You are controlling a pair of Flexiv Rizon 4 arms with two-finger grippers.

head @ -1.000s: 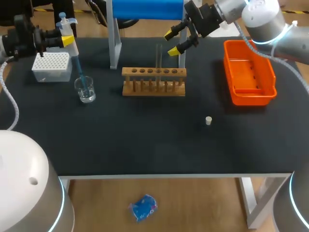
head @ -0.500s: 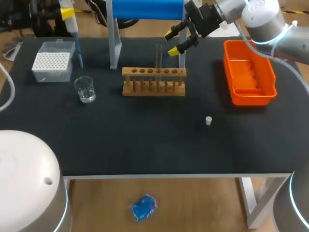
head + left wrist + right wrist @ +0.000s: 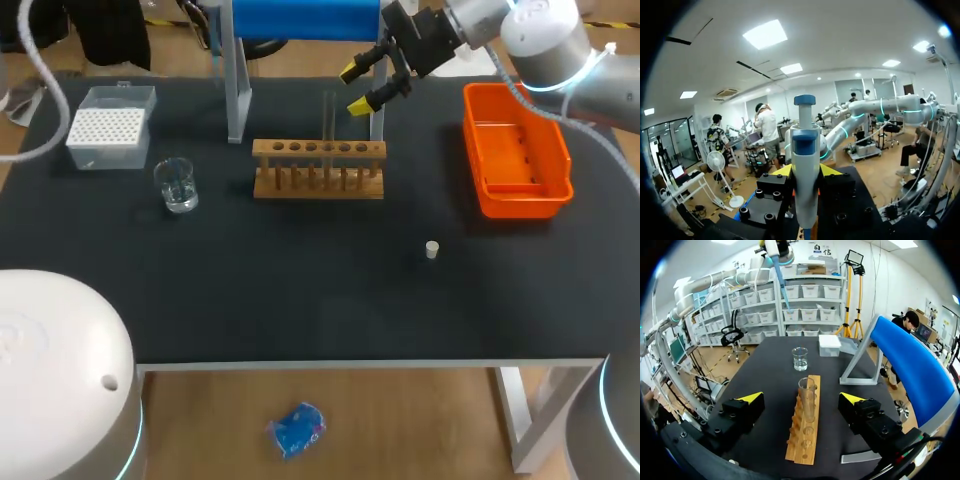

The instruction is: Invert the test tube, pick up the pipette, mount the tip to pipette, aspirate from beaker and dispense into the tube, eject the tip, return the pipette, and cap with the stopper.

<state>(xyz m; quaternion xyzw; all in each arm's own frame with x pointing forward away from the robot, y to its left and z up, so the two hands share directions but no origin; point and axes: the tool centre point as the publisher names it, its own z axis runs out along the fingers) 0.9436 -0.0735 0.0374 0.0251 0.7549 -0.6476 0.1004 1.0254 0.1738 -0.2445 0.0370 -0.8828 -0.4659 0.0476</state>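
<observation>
Looked down on the whole worktop (image 3: 300,290) from high behind. From the right wrist, faced the same rack (image 3: 799,445) close up; from the left, pipette (image 3: 805,170) and room.

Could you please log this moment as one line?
left gripper: shut on pipette | right gripper: open near test tube | test tube: upright in rack

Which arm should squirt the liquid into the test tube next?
Left, probably. The left gripper grips the pipette, high above the table. The right gripper stands open on either side of the test tube, holding nothing.
</observation>
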